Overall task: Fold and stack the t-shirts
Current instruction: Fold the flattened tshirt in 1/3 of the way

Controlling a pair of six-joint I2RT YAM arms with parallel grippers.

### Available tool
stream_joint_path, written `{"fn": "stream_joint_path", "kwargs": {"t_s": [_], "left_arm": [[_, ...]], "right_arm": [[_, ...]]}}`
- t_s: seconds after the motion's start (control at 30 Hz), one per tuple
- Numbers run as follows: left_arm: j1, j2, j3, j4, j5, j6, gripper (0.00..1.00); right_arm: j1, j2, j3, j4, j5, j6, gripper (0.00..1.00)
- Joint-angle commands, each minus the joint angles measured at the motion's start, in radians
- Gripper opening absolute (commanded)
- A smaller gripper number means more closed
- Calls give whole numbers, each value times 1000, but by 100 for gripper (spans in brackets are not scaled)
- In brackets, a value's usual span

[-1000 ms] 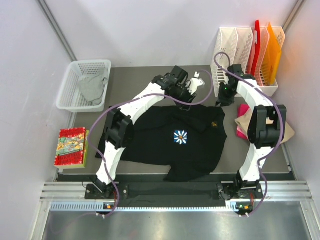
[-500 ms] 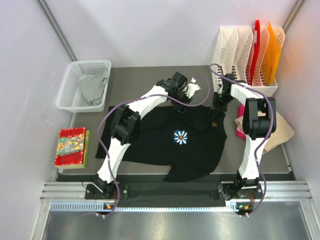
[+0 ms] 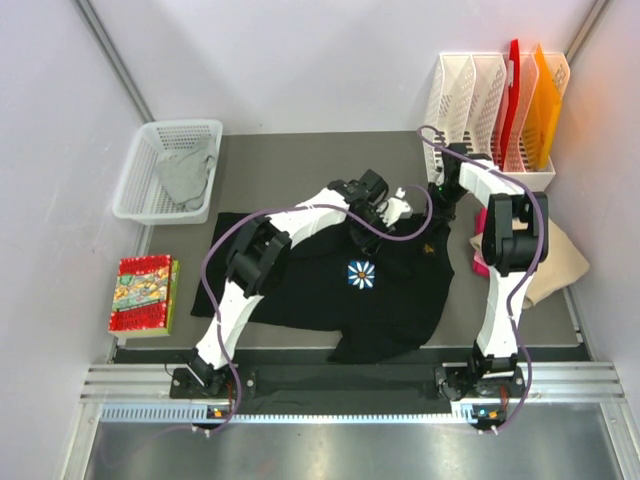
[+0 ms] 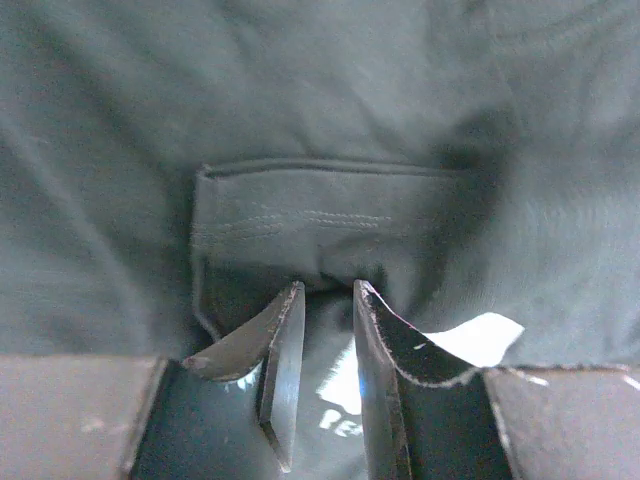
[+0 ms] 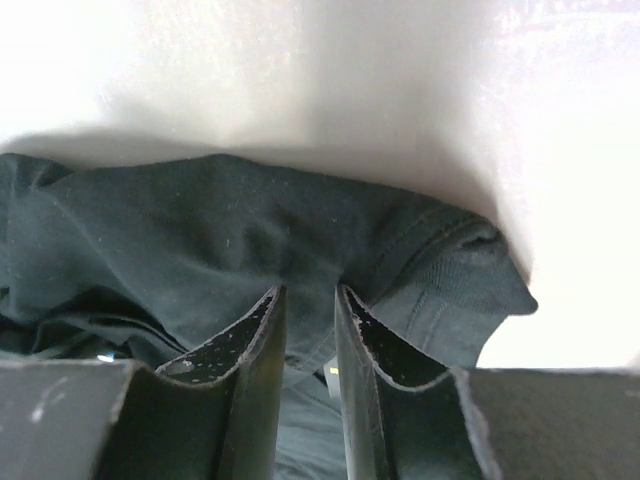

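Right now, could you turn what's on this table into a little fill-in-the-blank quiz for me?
1. The spread-out t-shirt with the daisy print is coloured ___.
2. The grey t-shirt lies inside the white mesh ___.
3. The pink t-shirt lies on the robot's ___ side of the table.

Missing words, in order: black; basket; right.

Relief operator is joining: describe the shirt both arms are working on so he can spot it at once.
On the grey table, between the white basket at left and the file racks at far right, the black t-shirt lies spread across the middle. It alone is dark and carries a white-blue daisy print; the grey shirt, tan shirt and pink shirt sit bunched at the sides.
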Motion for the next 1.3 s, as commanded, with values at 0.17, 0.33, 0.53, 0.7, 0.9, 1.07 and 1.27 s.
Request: {"fn": "stream_joint_path", "kwargs": {"t_s": [0.17, 0.33, 0.53, 0.7, 0.9, 1.07, 1.27], "left_arm": [[-44, -150, -76, -154, 120, 38, 32], [-44, -207, -42, -298, 182, 118, 31], [-27, -218, 99, -466, 146, 181, 31], [-5, -218, 43, -137, -49, 33, 31], [1, -19, 266, -133, -26, 26, 31], [-7, 33, 322, -131, 35, 30, 31], [-11, 54, 299, -130, 43, 42, 32]], "right_arm": [[-32, 76, 73, 74, 50, -24, 26], [-35, 87, 73, 76, 63, -27, 25], [-37, 99, 104, 56, 129, -39, 24], [-27, 93, 104, 59, 104, -35, 24], [-20, 55, 61, 74, 98, -33, 24], [-18, 42, 28, 88, 89, -33, 24], [-15, 45, 38, 84, 89, -32, 24]]}}
